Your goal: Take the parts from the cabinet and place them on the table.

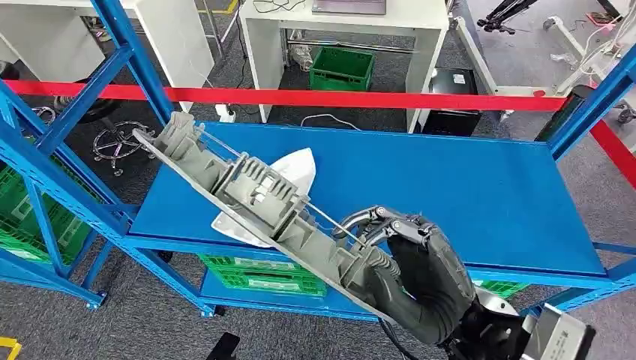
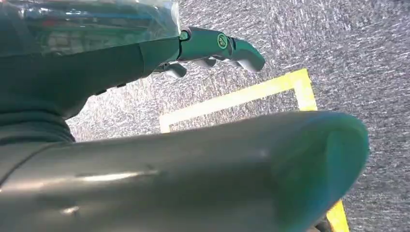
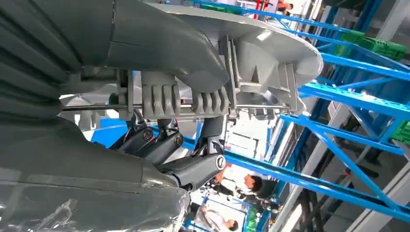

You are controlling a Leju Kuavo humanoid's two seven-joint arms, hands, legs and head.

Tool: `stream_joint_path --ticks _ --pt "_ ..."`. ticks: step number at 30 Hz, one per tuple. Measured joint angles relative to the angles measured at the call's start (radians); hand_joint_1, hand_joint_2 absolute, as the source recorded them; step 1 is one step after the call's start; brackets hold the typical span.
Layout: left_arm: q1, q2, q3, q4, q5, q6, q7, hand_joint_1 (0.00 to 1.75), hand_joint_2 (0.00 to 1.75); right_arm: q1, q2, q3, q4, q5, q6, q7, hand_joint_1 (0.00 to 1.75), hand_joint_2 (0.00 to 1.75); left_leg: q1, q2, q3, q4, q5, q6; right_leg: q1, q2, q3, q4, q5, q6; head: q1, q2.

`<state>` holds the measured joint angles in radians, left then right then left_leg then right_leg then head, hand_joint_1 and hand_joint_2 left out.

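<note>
My right hand [image 1: 420,274] grips one end of the long grey ribbed plastic part [image 1: 255,195], fingers wrapped on its rod. Its long axis runs up-left over the blue shelf's [image 1: 465,187] front edge, above a white shell part [image 1: 289,176]. Left hand [image 2: 212,46] hangs, fingers straight, holding nothing. Grey carpet, red barrier tape [image 1: 315,97] beyond.

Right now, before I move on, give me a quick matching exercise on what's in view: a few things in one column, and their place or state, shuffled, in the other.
Things:
1. long grey ribbed part
2. white part
3. green crate
4. left robot hand

Place or state:
A. under the white desk beyond the red tape
B. hanging over grey carpet, holding nothing
C. held by the right robot hand above the blue shelf
D. lying on the blue shelf

Pairs: 1-C, 2-D, 3-A, 4-B
</note>
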<state>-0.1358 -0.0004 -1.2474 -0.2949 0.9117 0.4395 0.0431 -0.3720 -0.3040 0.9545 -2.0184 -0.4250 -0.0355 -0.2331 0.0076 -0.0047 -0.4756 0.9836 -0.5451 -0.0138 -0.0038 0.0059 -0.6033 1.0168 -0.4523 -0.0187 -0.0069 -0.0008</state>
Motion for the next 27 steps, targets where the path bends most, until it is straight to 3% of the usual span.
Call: stream_joint_path --ticks 5,20,27 --pt "0.004 0.000 0.000 0.000 0.010 -0.031 -0.008 0.00 1.75 0.000 0.003 0.005 -0.003 0.000 0.000 0.000 1.75 1.75 0.000 0.000 0.000 0.000 0.000 0.000 0.000 0.000 0.000 0.000 0.000 0.000 0.000 0.000" --pt "0.027 0.001 0.000 0.000 0.032 -0.027 -0.015 0.00 1.75 0.001 0.008 0.033 -0.016 0.016 -0.011 0.021 1.75 1.75 0.000 0.000 0.000 0.000 0.000 0.000 0.000 0.000 0.000 0.000 0.000 0.000 0.000 0.000" --pt "0.032 0.010 0.000 0.000 0.044 -0.040 -0.014 0.00 1.75 0.005 0.021 0.058 -0.019 0.047 -0.029 0.042 1.75 1.75 -0.004 0.000 -0.001 0.004 -0.002 0.006 -0.005 0.000 0.000 -0.001 0.003 0.005 0.000 0.000"
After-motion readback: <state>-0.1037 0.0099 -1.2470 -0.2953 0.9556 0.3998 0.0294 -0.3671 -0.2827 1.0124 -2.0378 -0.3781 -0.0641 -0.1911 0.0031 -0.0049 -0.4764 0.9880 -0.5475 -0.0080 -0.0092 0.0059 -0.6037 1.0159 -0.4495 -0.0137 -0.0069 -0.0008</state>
